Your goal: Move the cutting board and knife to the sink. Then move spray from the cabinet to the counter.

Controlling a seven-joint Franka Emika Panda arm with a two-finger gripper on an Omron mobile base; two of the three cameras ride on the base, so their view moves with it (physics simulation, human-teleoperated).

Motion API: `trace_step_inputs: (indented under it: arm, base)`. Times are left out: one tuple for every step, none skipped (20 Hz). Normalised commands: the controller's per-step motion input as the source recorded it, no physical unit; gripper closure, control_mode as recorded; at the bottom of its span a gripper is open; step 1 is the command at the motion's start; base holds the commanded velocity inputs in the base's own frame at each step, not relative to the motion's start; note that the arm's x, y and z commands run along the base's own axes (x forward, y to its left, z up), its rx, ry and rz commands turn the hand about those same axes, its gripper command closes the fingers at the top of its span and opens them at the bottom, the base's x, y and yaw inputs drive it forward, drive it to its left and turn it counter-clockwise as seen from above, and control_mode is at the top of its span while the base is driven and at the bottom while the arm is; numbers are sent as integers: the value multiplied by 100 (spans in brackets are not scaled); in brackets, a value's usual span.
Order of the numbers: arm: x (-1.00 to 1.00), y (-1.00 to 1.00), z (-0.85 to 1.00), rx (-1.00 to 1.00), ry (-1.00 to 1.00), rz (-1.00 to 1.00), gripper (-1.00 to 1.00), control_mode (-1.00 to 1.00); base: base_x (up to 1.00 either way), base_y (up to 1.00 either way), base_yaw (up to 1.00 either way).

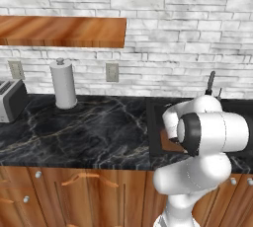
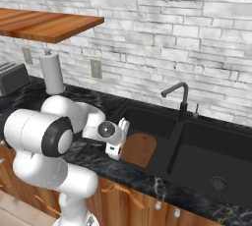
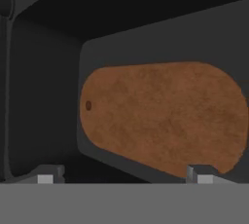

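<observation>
Sink (image 2: 197, 136): a black double basin set in the dark marble counter (image 1: 89, 132).
Cutting board (image 3: 165, 116): lies flat in the sink's left basin, hole end nearer the faucet; it looks stiff, smooth and fairly heavy, best pinched across a thin edge.
Gripper (image 3: 124, 177): hangs above the board, jaws spread wide, holding nothing.
</observation>
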Motion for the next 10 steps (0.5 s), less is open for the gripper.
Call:
trace_step_inputs:
  arm:
    - [-22, 0, 20, 0, 11, 0, -100, -100]
    - [-23, 0, 18, 0, 12, 0, -100, -100]
    - [-24, 0, 16, 0, 13, 0, -100, -100]
    - [-25, 0, 13, 0, 14, 0, -100, -100]
    - [-28, 0, 9, 0, 10, 0, -100, -100]
    - [-29, 0, 3, 0, 8, 0, -100, -100]
    - [-30, 0, 2, 0, 3, 0, -100, -100]
    - [-31, 0, 7, 3, 0, 0, -100, -100]
    - [-28, 0, 20, 5, 0, 1, -100, -100]
    - [-17, 0, 30, 5, 1, 3, -100, -100]
  base:
    - [0, 0, 0]
    - [0, 0, 0]
    - [0, 0, 0]
    - [0, 0, 0]
    - [0, 0, 0]
    - [0, 0, 0]
    - [0, 0, 0]
    - [0, 0, 0]
    - [0, 0, 0]
    - [0, 0, 0]
